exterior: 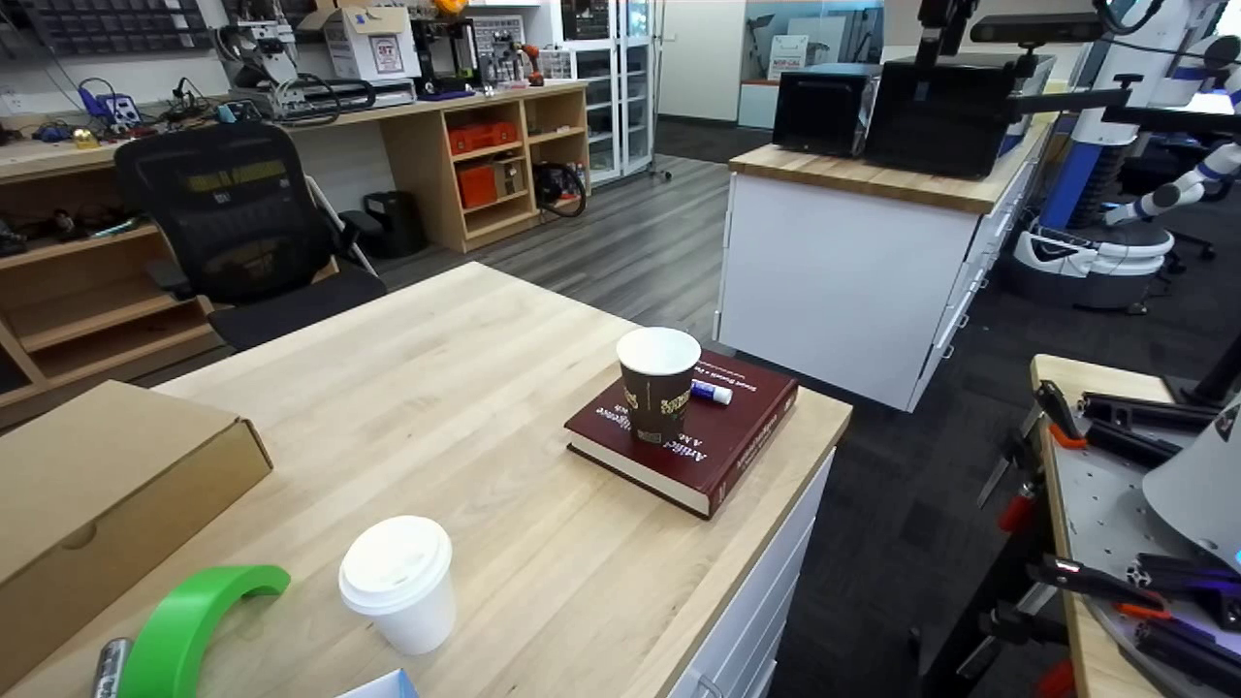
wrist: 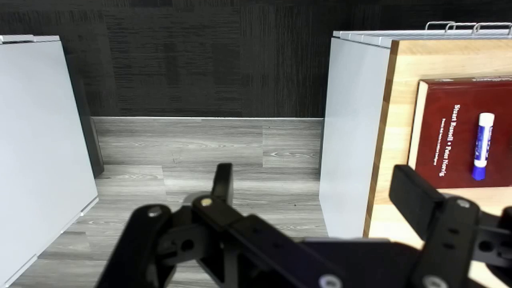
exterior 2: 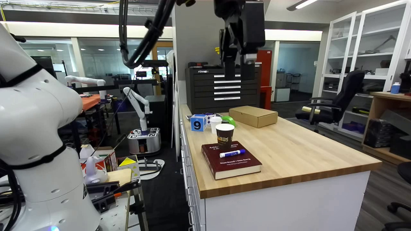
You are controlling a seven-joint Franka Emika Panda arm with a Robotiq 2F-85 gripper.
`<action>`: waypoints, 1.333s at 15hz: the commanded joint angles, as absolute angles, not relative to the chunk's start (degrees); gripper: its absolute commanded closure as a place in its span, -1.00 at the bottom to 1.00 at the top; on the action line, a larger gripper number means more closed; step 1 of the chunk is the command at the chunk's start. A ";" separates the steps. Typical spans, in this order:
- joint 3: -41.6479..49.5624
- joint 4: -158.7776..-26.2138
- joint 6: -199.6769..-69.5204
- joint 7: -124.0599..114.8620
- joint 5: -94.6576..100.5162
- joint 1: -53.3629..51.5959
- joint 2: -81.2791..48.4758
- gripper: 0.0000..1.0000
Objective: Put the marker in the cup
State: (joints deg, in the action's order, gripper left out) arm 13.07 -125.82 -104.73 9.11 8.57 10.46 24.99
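Bkgd has a dark tool chest [exterior 2: 208, 91] & an office chair [exterior 2: 345, 94]; up front, a wooden table [exterior 2: 295, 150]. Near its corner lies a thick dark red book [exterior 2: 232, 164], and on it stands the cup [exterior 2: 224, 137]: brown w/ white rim, upright, open at top. Also on the book: the marker [exterior 2: 232, 153], lying flat, blue cap at one end, white tip at the other. It's just beside the cup; wrist view has bare cover all round it, so the two sit apart. In an exterior view the cup hides part of it. Farther along: a white lidded cup [exterior: 399, 582], a flat cardboard box [exterior: 107, 465], a green arch [exterior: 182, 618] btwn those two, plus a blue block [exterior 2: 198, 122] w/ a 9 on it. White robot arm [exterior 2: 35, 112] stands off to the side, past the table edge. Its gripper [wrist: 316, 180] hangs in the air above table lvl, fingers [wrist: 416, 204] spread wide; wrist view has floor [wrist: 276, 180] & table's side showing btwn them, w/ book & marker toward the R edge.
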 commanded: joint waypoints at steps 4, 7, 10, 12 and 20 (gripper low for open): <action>12.98 -125.70 -104.63 9.18 8.51 10.58 24.93 -1.00; 12.98 -125.70 -104.63 9.18 8.51 10.58 24.93 -1.00; 12.98 -125.70 -104.63 9.18 8.51 10.58 24.93 -1.00; 12.77 -125.68 -104.63 9.09 8.54 10.44 24.76 -1.00; 10.32 -125.73 -104.54 7.73 7.82 9.05 23.54 -1.00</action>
